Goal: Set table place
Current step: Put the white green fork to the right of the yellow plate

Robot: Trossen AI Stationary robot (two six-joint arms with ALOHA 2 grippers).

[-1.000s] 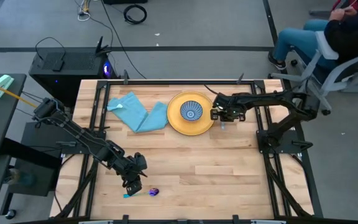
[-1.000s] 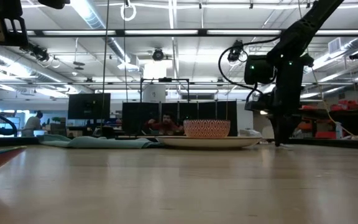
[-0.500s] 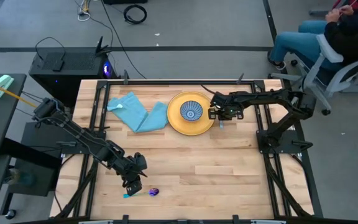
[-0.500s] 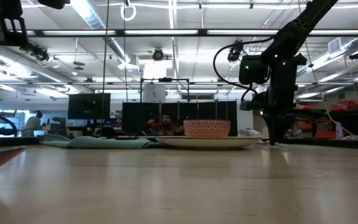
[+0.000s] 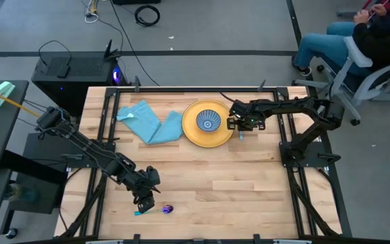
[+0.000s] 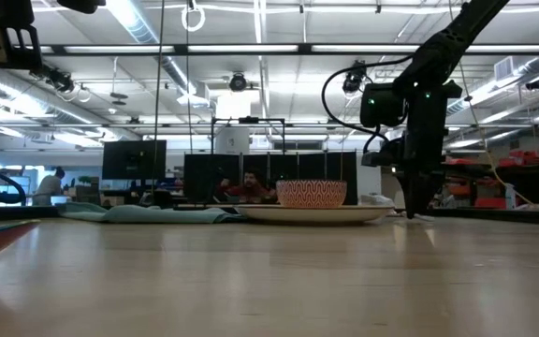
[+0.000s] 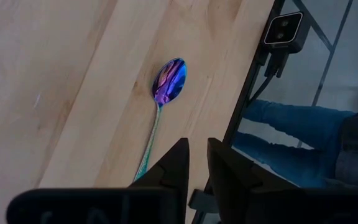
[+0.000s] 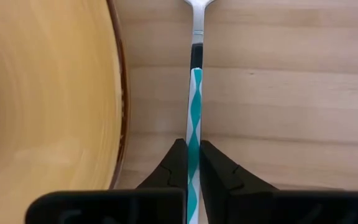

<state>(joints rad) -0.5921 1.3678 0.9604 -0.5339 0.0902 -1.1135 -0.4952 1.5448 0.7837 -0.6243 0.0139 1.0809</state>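
Between the right gripper's (image 8: 192, 163) fingers lay the fork (image 8: 194, 93), clamped.
Plate (image 8: 48, 93) sat just beside; left gripper (image 7: 195, 163) nearly closed, spoon (image 7: 164, 102) ahead.

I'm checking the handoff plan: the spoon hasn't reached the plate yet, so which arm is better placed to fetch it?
Left. The left gripper sits right by the spoon near the table's front edge. The right gripper is across the table, shut on the fork beside the plate.

A seated person (image 5: 357, 30) in jeans occupies a chair (image 5: 364, 71) beyond the table's far right corner.
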